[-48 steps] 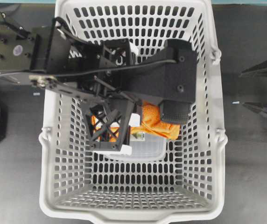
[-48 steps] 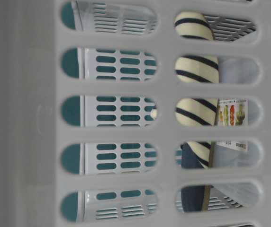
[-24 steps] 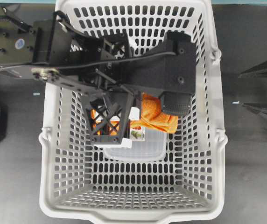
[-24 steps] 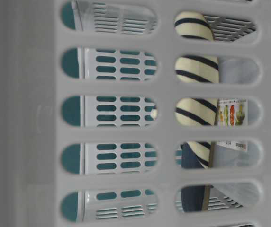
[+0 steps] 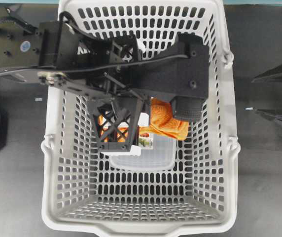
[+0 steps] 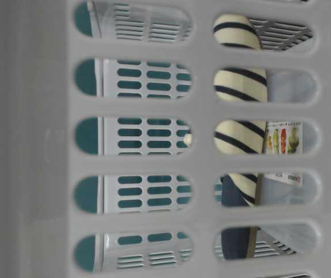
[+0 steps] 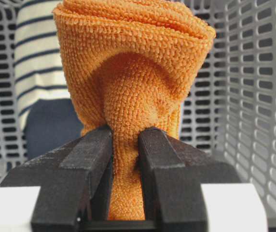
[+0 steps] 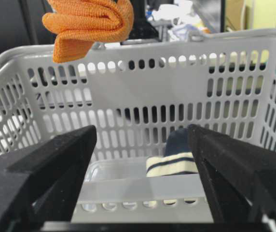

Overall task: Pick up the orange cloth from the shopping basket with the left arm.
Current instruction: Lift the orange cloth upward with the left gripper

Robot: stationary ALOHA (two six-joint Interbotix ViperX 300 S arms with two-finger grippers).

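We're in the lift step: the left gripper [image 7: 125, 145] has its jaws pinched narrow on a bunched fold of the orange cloth [image 7: 135, 72], and the cloth hangs clear above the rim of the shopping basket [image 8: 186, 43] (seen from the right wrist cam, it sits higher than the basket's far wall). In the overhead view the cloth [image 5: 166, 122] shows just beside the left arm [image 5: 131, 74], over the basket's middle. Below it, on the basket floor, lie the striped slipper [image 8: 169, 164] and a clear plastic tub [image 5: 153, 158] w/ a printed label.

Next, in our judgement, the move calls for more upward travel w/ the grip kept firm, since only one fold is caught and the terry could slip.

Vs. the frame a second back: the arm and cloth have shifted slightly toward the basket's far wall in the overhead view; the slipper looks unmoved.

The right gripper [image 8: 140, 159] stands wide, holding nothing, outside the basket's near wall.
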